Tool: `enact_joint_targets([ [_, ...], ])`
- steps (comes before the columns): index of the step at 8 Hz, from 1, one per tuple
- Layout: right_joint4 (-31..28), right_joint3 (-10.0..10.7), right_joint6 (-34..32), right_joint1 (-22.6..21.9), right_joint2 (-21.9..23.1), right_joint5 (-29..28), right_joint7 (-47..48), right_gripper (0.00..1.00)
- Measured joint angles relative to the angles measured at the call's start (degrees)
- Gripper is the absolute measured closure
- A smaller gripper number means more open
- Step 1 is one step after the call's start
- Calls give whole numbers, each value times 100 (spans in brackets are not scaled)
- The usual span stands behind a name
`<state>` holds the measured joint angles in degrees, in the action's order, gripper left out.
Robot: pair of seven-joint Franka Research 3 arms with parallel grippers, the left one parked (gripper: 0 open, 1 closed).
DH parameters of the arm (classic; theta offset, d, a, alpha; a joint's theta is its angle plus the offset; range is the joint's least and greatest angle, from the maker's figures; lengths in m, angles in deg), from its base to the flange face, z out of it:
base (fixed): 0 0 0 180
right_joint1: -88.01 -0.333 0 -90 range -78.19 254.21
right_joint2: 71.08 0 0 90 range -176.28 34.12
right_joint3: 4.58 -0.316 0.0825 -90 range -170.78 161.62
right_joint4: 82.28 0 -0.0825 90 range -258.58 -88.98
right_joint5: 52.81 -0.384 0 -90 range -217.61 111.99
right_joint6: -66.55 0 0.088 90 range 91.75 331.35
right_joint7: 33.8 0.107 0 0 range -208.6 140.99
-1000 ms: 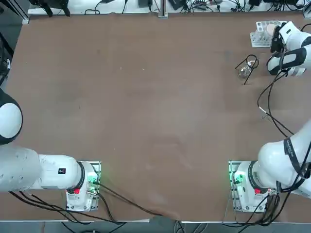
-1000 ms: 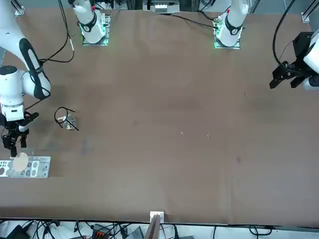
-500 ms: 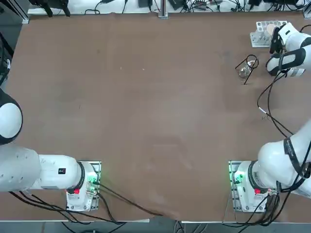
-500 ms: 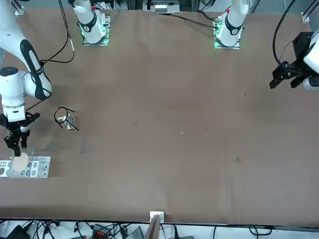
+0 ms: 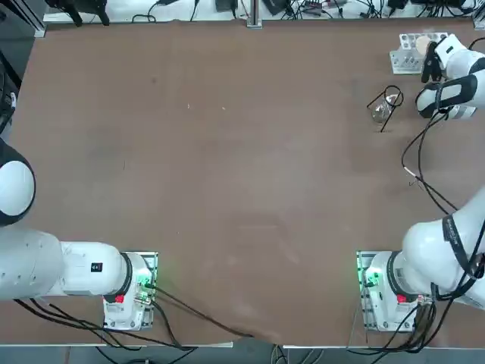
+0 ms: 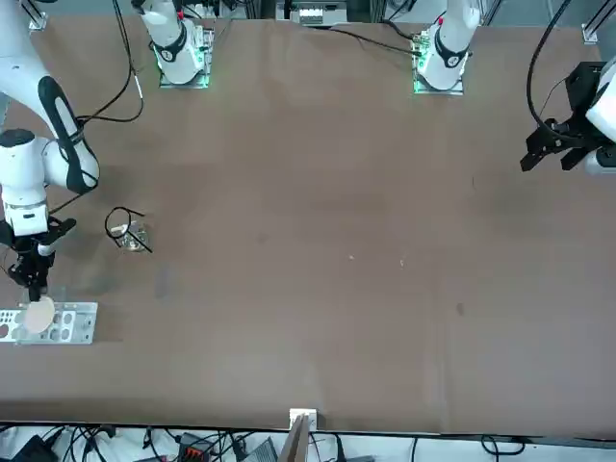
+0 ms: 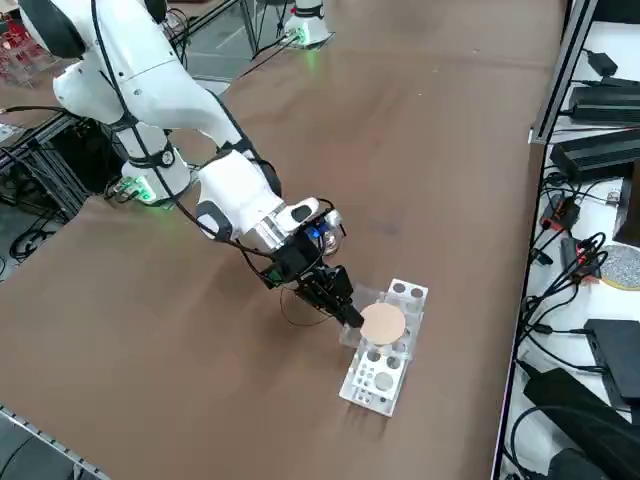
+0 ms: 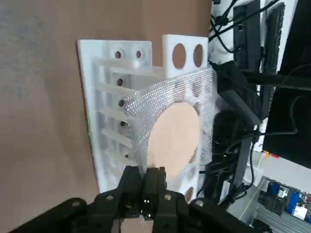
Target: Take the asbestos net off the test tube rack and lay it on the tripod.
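We see the asbestos net (image 8: 175, 121) as a thin square of silvery-grey wire mesh, finely woven and catching the light, with a smooth round disc (image 8: 174, 138) of pale beige-pink in its middle. The mesh is sheer enough that the holes beneath it show faintly through, and it sits askew to the edges of the test tube rack (image 7: 378, 388). Around the disc we see a border of bare mesh, widest at the corners.

The net is over the rack, near the far right corner of the brown desk (image 5: 227, 167). The right hand (image 8: 155, 171) is over there too, its black fingertips together and clamped on one edge of the net, just beside the disc.

The rack is white, with round holes through its top plate; some holes show past the net — two large ones stand out in the right wrist view. A wider base plate with smaller holes extends past the top plate, and pale bars run between the two.

We find the tripod (image 5: 390, 114) apart from the rack, on the arms' side of it: black wire, a ring on slim straight legs, standing upright. A small clear glass object (image 6: 133, 237) is close in by its legs, under the ring.
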<state>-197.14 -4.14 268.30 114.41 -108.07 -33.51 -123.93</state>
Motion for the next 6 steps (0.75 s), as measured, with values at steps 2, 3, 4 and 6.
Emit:
enact_joint_targets([
  [2,48,0,8,3,33,0,0,98],
  [3,75,0,18,11,85,0,4,98],
  [4,100,2,20,29,186,-1,16,98],
  [6,109,7,-55,102,487,-3,37,98],
])
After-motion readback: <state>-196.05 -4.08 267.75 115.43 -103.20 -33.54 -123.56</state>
